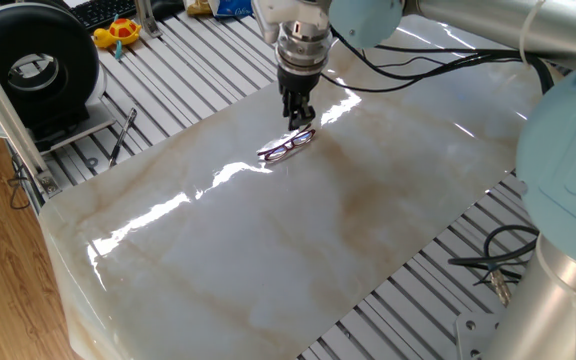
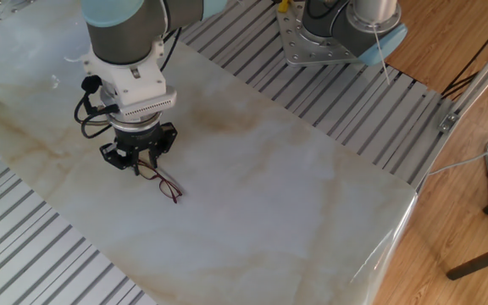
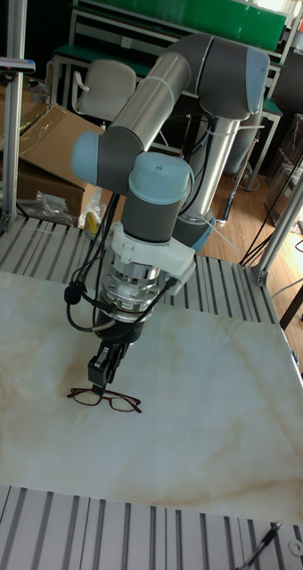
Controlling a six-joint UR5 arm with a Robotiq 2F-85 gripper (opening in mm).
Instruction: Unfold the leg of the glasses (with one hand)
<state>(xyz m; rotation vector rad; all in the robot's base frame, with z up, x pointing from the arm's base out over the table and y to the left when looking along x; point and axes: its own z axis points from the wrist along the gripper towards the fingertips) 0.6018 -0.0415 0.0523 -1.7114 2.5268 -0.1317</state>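
Note:
The glasses (image 1: 286, 147) lie flat on the marble slab, a thin dark reddish frame with clear lenses. They also show in the other fixed view, glasses (image 2: 164, 185), and in the tall view, glasses (image 3: 105, 400). My black gripper (image 1: 298, 122) points straight down at the far end of the frame. Its tips (image 2: 140, 168) sit right at that end, a few centimetres above the wire. In the tall view the gripper (image 3: 98, 385) looks narrow, fingers partly open. No temple arm is pinched between them.
The marble slab (image 1: 268, 250) rests on a ribbed metal table. A black pen-like tool (image 1: 121, 135), a black round device (image 1: 33, 65) and a yellow toy (image 1: 118, 32) lie beyond its left edge. Loose cables (image 1: 488, 262) sit at the right, near the robot base (image 2: 346, 30).

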